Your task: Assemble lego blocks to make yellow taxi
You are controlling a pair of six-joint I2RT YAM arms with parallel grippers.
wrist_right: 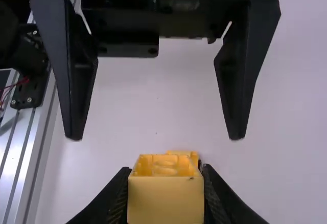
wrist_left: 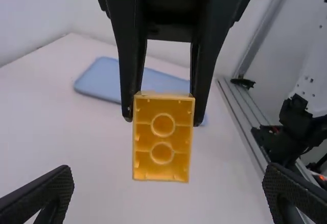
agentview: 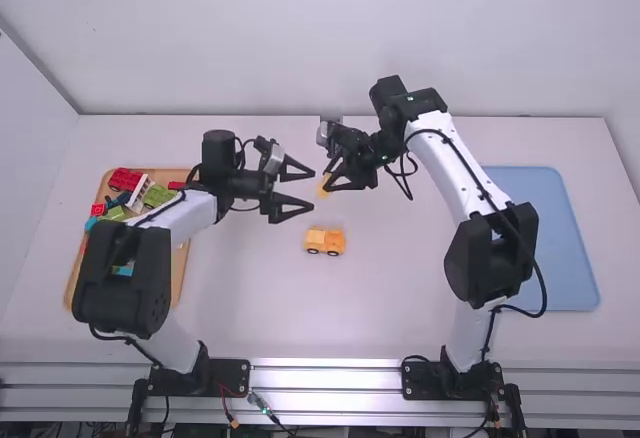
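Recognisable as a robotics lab (bench-scale) by white-and-black jointed robot arms (agentview: pixel 448 176), ribbed silver metal rails (agentview: pixel 325 378), thin black cables (agentview: pixel 545 293) and a flat white table (agentview: pixel 400 298).

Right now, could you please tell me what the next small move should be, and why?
I would probably ease the left gripper forward and close it on the yellow block. Its open fingers face the block, which juts out from the right gripper with most of its length ungripped.

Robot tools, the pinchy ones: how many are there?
2. The left tool is open and empty, beyond the toy car in the high view. The right tool faces it there, pinching a yellow block.
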